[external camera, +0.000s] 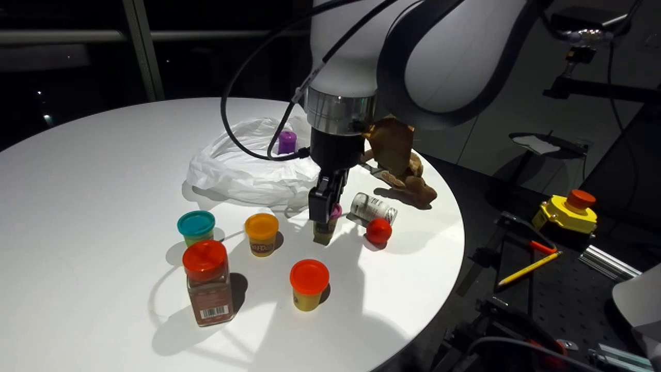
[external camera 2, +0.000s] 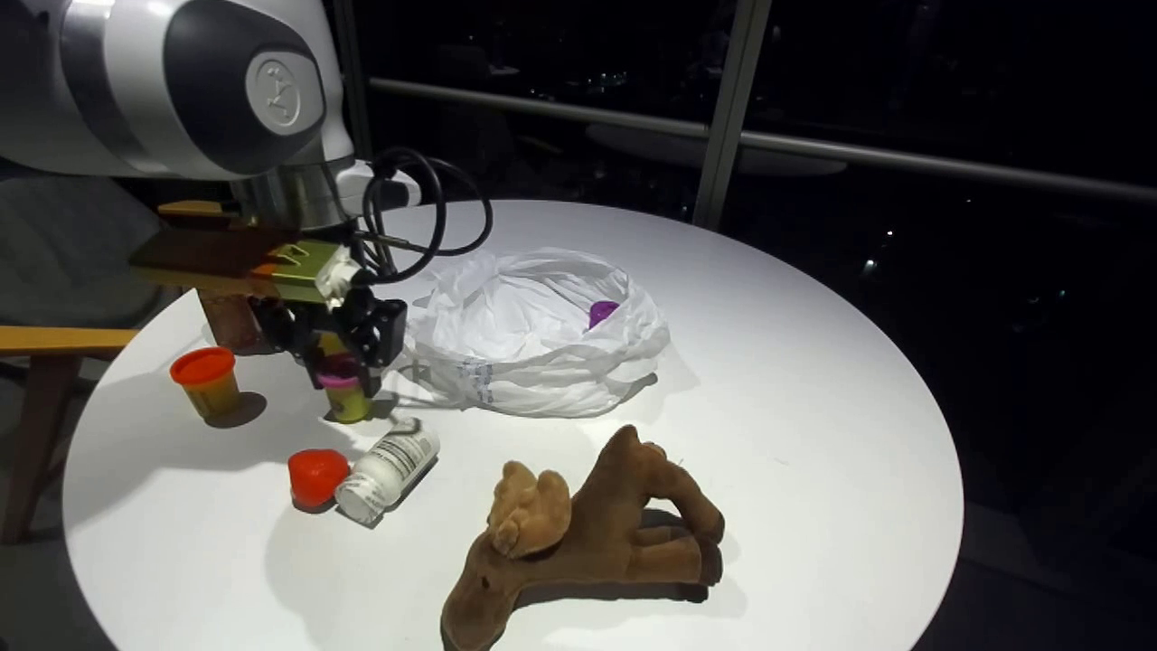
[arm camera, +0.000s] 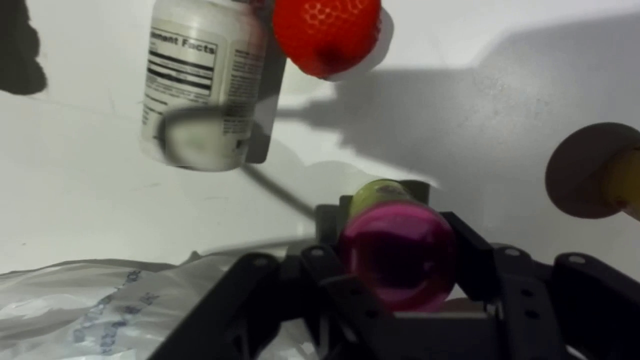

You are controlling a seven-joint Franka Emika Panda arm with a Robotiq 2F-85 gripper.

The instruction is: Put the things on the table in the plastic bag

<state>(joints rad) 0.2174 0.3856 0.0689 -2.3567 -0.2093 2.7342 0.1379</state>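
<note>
If judged by the purple container (external camera: 287, 142) lying in the plastic bag (external camera 2: 542, 384), already under way with packing, far from done. Just beside the bag, apparently at the grasp, not yet the lift, with jaws narrow and seemingly holding the pink-lidded jar (arm camera: 400, 245) near its top, on the bench (external camera 2: 813, 452). Next, raise above the bag's rim, carry over its opening, let go. Farther from the bag, left to pack: white bottle (external camera 2: 393, 470), red round thing (external camera 2: 316, 476); well apart from it, red-lidded jar (external camera: 309, 284).
</note>
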